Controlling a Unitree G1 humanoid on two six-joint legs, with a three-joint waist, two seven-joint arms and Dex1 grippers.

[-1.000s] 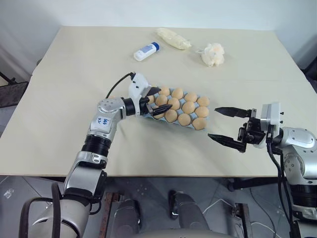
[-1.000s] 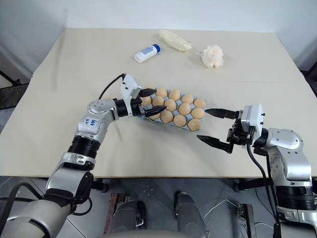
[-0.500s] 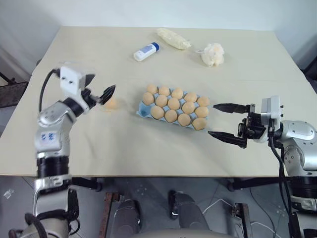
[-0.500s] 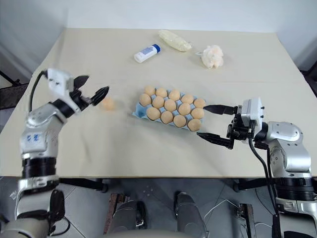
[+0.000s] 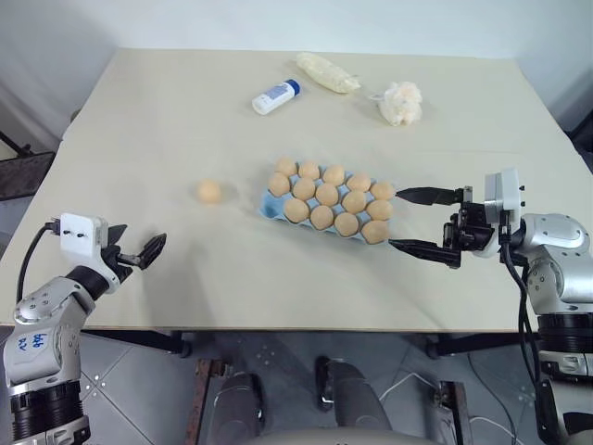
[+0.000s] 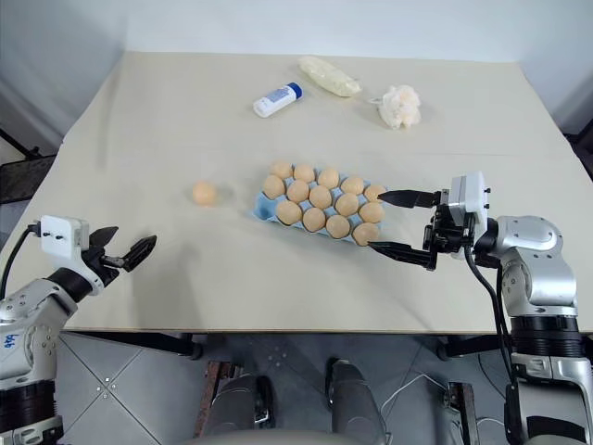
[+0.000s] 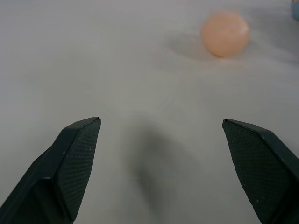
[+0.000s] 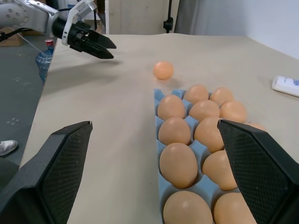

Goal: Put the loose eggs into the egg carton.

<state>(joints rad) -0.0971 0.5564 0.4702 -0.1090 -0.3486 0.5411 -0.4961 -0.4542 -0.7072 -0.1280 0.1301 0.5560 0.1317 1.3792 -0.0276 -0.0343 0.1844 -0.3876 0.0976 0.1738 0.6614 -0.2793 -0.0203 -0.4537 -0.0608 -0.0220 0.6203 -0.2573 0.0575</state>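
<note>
Our left gripper (image 6: pixel 119 253) hangs near the counter's (image 5: pixel 167 130) front left edge, its jaws spread with nothing between them. One loose egg (image 5: pixel 209 191) lies bare on the counter ahead of those jaws and off to their right, well apart from them; in the left wrist view the egg (image 7: pixel 224 33) sits beyond the right-hand fingertip (image 7: pixel 261 163), outside the gap.

Our right gripper (image 5: pixel 419 221) points left at the right end of the carton (image 5: pixel 270 209), jaws spread wide and holding nothing. The far finger reaches just beside the egg in the carton's far right corner, the near finger just beside the near right corner egg; we cannot tell whether either tip touches. In the right wrist view the carton (image 8: pixel 158 95) runs away from us between the two fingers (image 8: pixel 56 163), its cups full of eggs, with the loose one (image 8: pixel 163 70) past its far end and the left gripper (image 8: pixel 96 44) farther off again.

The carton's cup at the near left corner, the one closest to the loose egg, shows blue and holds no egg; the other cups we see each hold one.

Well beyond both sets of jaws, at the back of the counter, lie a bottle (image 5: pixel 274 95), a yellow bag (image 5: pixel 325 71) and a tissue wad (image 5: pixel 400 101).
</note>
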